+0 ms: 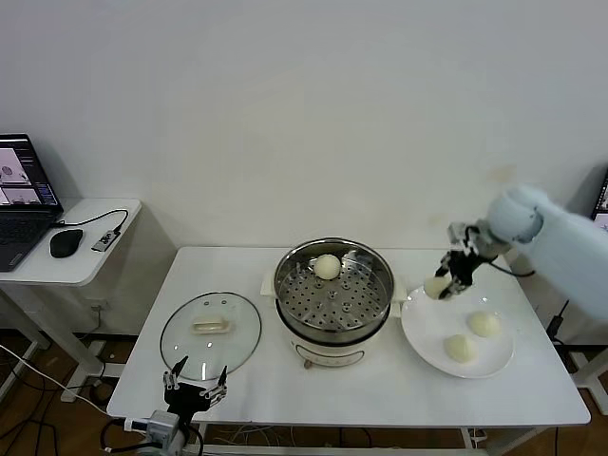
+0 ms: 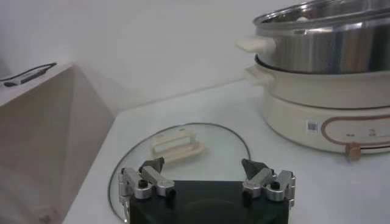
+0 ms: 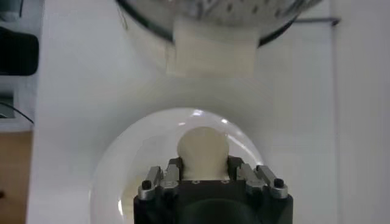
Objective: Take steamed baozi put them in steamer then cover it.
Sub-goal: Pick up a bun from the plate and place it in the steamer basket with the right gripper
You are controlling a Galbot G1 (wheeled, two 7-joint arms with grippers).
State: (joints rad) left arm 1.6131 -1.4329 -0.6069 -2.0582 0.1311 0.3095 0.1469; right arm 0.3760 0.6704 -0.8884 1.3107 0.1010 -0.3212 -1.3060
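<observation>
Head view – steamer: the round shiny stainless-steel steamer [image 1: 333, 290] on a cream-white base stands mid-table, one smooth cream-white steamed bun [image 1: 327, 267] on its perforated tray.
Head view – plate: the flat white plate [image 1: 429, 335] lies to the steamer's right, two more buns [image 1: 484, 324] [image 1: 460, 348] on it.
Head view – right gripper: the right gripper [image 1: 440, 285] pinches a fourth bun [image 1: 436, 287] over the plate's near-steamer edge.
Head view – lid: the round clear glass cover [image 1: 210, 334] with a cream handle lies flat to the steamer's left.
Head view – left gripper: the left gripper [image 1: 195, 384] hangs at the table's front edge, near the cover.
Left wrist view – fingers: the left fingers [image 2: 151, 173] are spread wide, empty, above the cover [image 2: 183, 146]; the steamer [image 2: 323, 55] stands beyond.
Right wrist view – grip: the right fingers [image 3: 172, 172] press both sides of the bun [image 3: 202, 148], with the plate [image 3: 122, 158] beneath and the steamer [image 3: 213, 18] ahead.
</observation>
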